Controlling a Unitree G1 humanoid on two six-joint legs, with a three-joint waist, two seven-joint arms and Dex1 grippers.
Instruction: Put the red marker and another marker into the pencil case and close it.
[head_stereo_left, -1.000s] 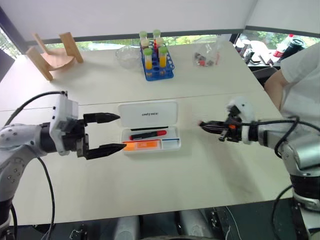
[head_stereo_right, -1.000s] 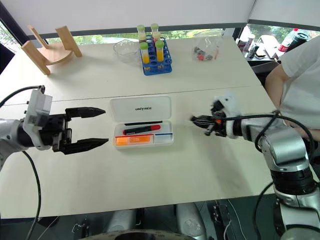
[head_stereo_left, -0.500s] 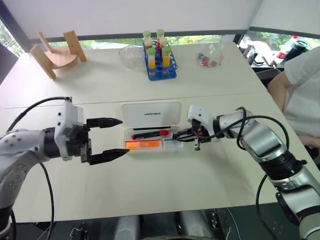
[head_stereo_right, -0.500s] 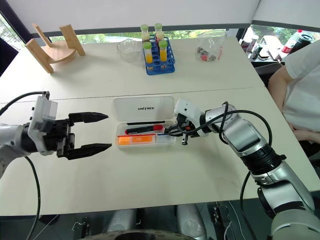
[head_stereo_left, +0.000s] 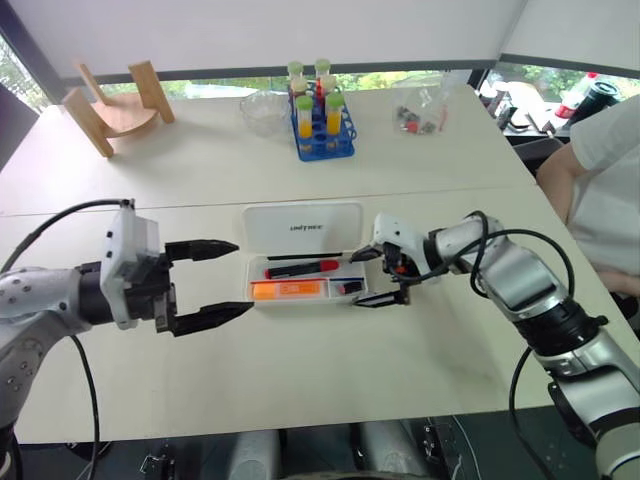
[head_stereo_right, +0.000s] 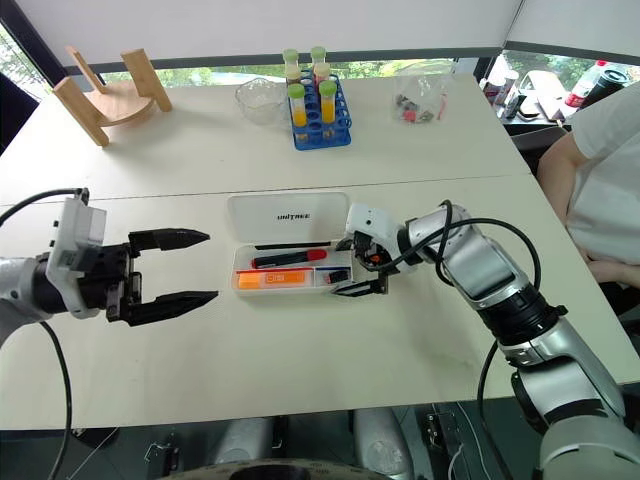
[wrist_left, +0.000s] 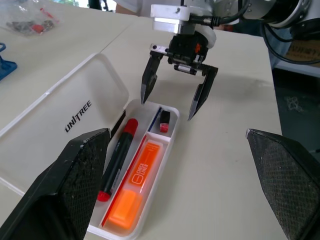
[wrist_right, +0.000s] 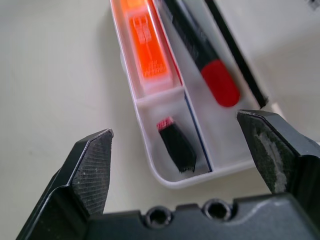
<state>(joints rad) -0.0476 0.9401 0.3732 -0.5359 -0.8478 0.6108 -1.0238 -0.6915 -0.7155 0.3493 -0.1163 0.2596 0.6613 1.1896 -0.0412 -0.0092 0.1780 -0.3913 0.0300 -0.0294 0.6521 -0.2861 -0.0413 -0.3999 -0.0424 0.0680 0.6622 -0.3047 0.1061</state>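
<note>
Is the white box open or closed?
Open. The pencil case has its lid laid back flat on the table, and the red marker and orange marker show inside its tray.

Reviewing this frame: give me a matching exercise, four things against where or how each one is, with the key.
Things:
1. red marker
2. orange marker
3. small black piece
4. pencil case lid

States:
A. in the small end compartment of the tray
B. in the tray's front slot, nearest the robot
C. open, lying flat behind the tray
D. in the tray's slot next to the lid

Pairs: 1-D, 2-B, 3-A, 4-C
</note>
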